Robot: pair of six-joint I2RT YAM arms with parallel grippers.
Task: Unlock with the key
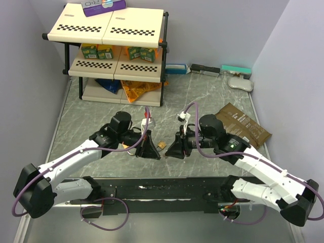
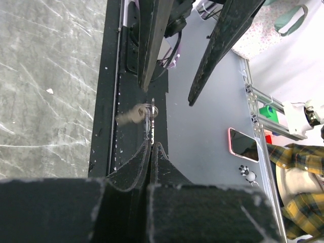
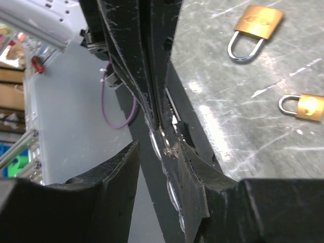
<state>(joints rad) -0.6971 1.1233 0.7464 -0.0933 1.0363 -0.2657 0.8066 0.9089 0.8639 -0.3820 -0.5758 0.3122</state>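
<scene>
My left gripper [image 2: 151, 145] is shut on the key [image 2: 149, 120], a slim metal key with a small ring that sticks out past its fingertips. It is held in the air above the table's front edge. My right gripper [image 3: 159, 147] is open. Its fingers [image 3: 192, 167] stand just short of the left gripper's tips, near the key's ring. In the top view the two grippers, left [image 1: 156, 152] and right [image 1: 168, 151], meet tip to tip at mid-table. The larger brass padlock [image 3: 257, 23] and the smaller brass padlock [image 3: 309, 107] lie flat on the table, apart from both grippers.
A three-tier shelf [image 1: 114, 50] with boxes and snack bags stands at the back left. A brown packet [image 1: 243, 125] lies at the right. Small boxes [image 1: 212, 70] line the back wall. The black mounting rail [image 1: 167, 191] runs along the near edge.
</scene>
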